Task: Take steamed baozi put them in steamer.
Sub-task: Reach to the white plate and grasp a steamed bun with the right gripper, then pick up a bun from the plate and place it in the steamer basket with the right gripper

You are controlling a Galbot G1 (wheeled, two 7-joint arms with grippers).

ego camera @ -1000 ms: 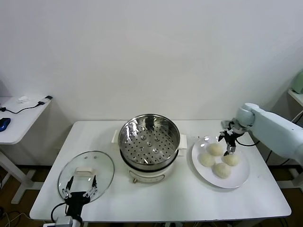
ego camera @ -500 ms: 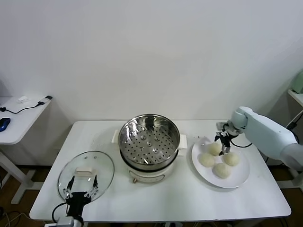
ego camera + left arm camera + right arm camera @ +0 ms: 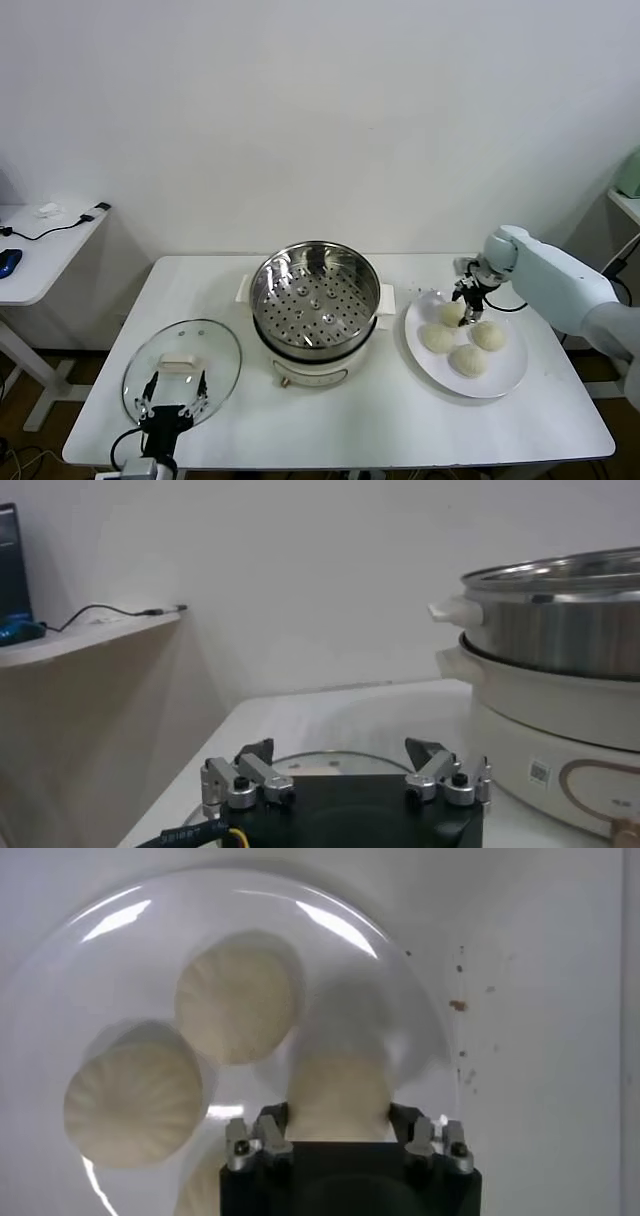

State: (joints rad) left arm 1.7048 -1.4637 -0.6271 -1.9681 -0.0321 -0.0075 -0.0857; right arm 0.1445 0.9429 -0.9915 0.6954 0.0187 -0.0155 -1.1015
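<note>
Right now I have the right gripper (image 3: pixel 468 305) lowered onto the flat white round plate (image 3: pixel 510 375) near the right edge of the tabletop, where all four pleated cream-white dough buns (image 3: pixel 467 360) sit clustered. In the right wrist view its fingers (image 3: pixel 258 1141) are spread and straddle the bun nearest the back edge (image 3: pixel 338 1094), one on each side; I judge they have not clamped yet, since the bun shows full width between them. I come straight down so the neighbouring buns (image 3: pixel 240 996) just beside it stay clear of the fingers.

At the middle of the tabletop stands the round shiny steel steamer pot on its cream-white base (image 3: pixel 315 300), with nothing on its perforated tray. Its round glass lid with a white knob (image 3: pixel 182 370) lies by the front-left corner, leaving the pot uncovered for loading. My left gripper (image 3: pixel 345 780) idles above that lid with its fingers apart, holding nothing.
</note>
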